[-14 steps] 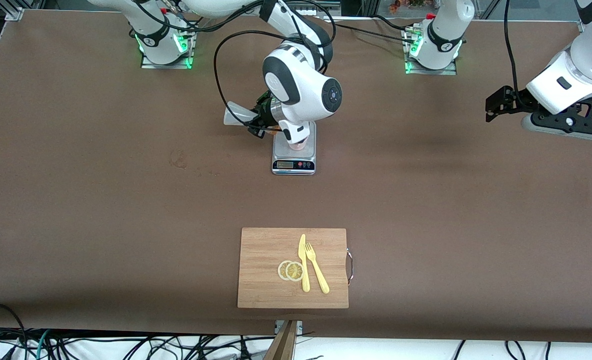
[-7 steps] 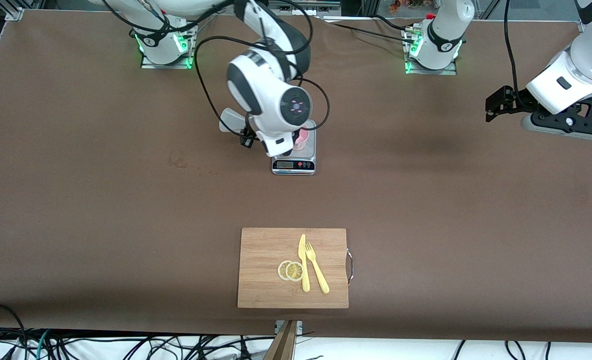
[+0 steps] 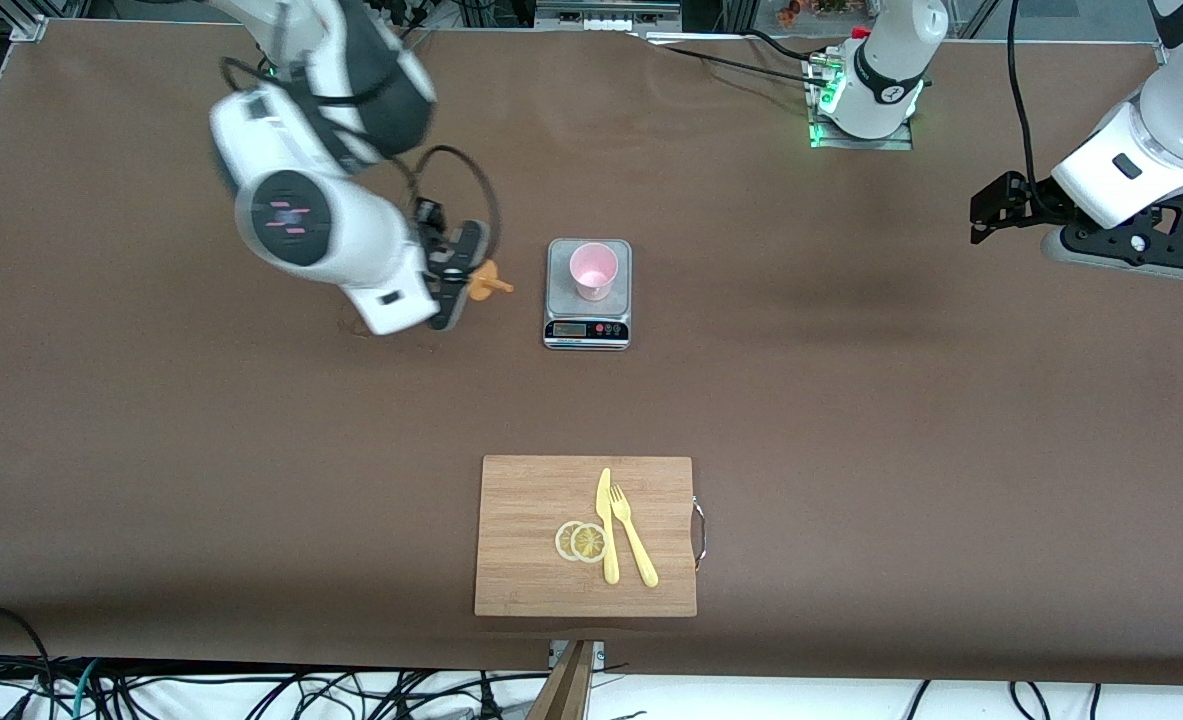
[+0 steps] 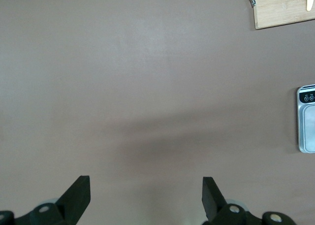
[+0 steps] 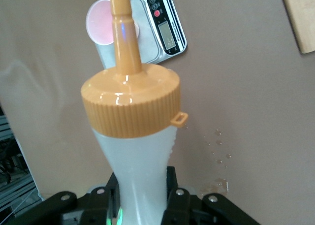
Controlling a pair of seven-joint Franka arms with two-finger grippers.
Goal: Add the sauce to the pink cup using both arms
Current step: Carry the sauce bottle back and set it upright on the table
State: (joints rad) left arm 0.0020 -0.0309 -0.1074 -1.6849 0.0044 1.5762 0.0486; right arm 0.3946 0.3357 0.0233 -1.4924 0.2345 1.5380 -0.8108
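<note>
My right fingers (image 3: 456, 278) pinch the sauce bottle (image 5: 135, 136) above the table (image 3: 851, 400) at nine o'clock of the pink cup (image 3: 592, 270), my left fingers (image 4: 145, 195) wait spread wide, empty.

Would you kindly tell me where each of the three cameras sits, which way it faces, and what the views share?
Front view: high across the table, facing both arms' bases; shows the right gripper shut on the sauce bottle beside the scale, and the waiting left gripper open over bare table.
Left wrist view: on the left wrist, looking down at the table; its own open fingers show.
Right wrist view: on the right wrist, looking along the sauce bottle toward the pink cup; its gripper's base shows.
Shared: all three show the scale.
</note>
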